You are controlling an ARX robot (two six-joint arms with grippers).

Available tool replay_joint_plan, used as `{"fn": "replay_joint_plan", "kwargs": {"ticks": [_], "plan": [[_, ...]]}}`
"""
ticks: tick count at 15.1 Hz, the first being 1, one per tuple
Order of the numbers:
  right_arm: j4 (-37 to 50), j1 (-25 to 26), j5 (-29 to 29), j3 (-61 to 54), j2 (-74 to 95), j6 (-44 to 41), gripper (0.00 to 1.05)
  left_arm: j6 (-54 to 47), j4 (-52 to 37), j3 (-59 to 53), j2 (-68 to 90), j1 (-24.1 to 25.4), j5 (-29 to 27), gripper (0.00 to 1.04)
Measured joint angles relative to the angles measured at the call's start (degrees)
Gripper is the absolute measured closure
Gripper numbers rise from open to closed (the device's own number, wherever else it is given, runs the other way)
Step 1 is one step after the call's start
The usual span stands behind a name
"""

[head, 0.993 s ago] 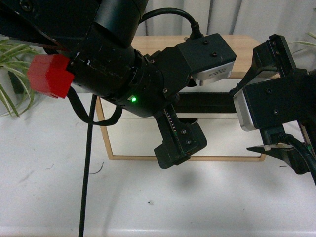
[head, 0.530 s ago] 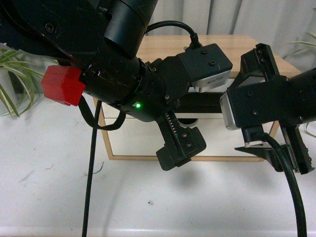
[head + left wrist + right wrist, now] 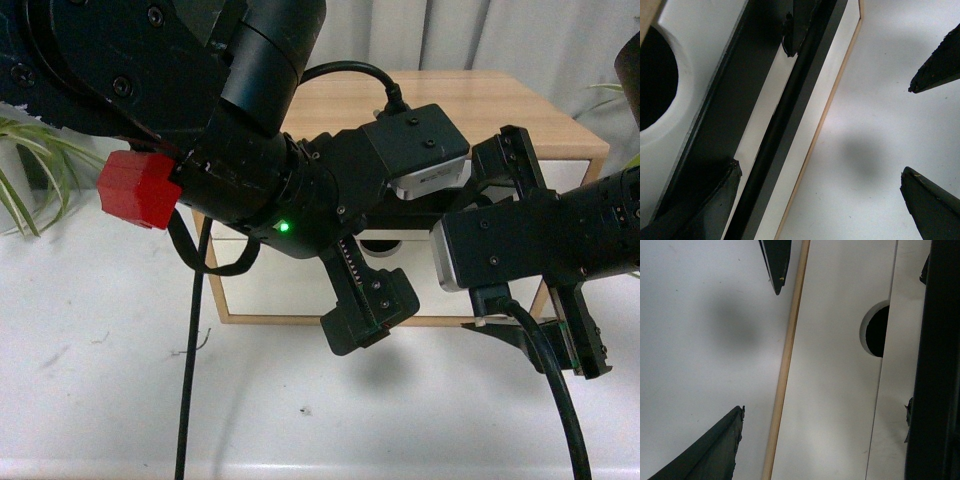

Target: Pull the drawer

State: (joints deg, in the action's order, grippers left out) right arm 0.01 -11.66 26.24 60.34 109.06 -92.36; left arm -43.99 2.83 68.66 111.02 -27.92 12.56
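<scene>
Both the left gripper [image 3: 906,132] and right gripper [image 3: 759,350] are hovering, fingers [image 3: 710,450] spread, before the wide white-fronted drawer [image 3: 756,135], seemingly lining up on its long black bar handle [image 3: 774,131].

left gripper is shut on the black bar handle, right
Not quite. The left gripper is open, not shut. The left wrist view shows its fingers standing wide apart, with the black bar handle running between them, close to one side and unclamped.
</scene>
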Motion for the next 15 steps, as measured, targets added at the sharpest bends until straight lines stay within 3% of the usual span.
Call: {"fn": "replay_joint_plan", "kwargs": {"ticks": [15], "plan": [[-0.79, 0.04, -0.7, -9.01, -7.21, 0.42, 0.06, 0.07, -3.45, -9.16, -5.77, -2.05, 1.86, 0.07]]}}
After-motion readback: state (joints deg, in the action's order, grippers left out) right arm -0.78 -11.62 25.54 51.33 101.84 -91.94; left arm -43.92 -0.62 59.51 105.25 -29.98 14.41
